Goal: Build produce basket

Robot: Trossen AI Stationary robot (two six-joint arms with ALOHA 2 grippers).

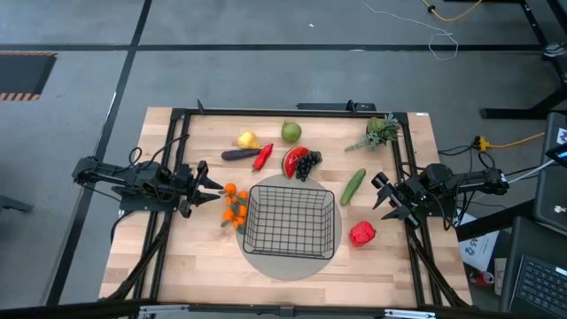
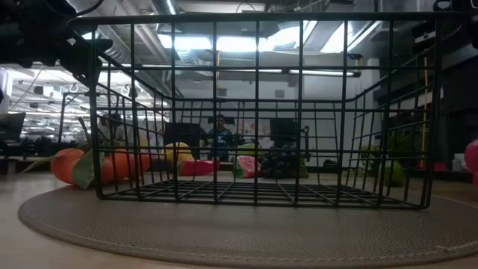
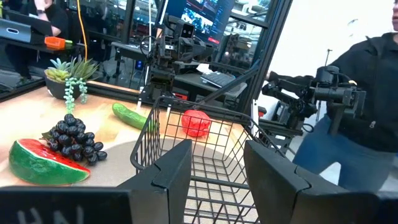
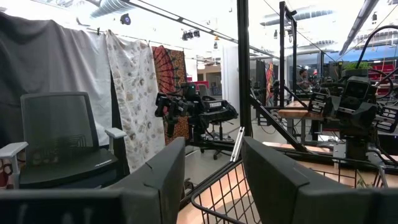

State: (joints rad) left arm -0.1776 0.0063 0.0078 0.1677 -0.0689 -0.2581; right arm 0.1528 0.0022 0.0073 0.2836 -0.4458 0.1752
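the left gripper [image 1: 213, 188] hovers empty with fingers spread beside the oranges [image 1: 234, 207], which look light, hard and slick, best pinched across the middle of one fruit. the empty basket [image 1: 290, 221], stiff wire, sits mid-table on a grey disc [image 1: 266, 263]; more produce [image 1: 275, 151] lies behind it. the right gripper [image 1: 383, 193] waits open and empty near the cucumber [image 1: 353, 186].

Black wire basket [image 1: 290, 221] upright, empty, table centre-front. Produce scattered around it: oranges [image 1: 234, 206] left, red pepper [image 1: 361, 234] right, the other pieces behind.

A robotics lab: monitors [image 3: 202, 15], metal frames [image 4: 244, 68], other robot arms [image 4: 193, 109].
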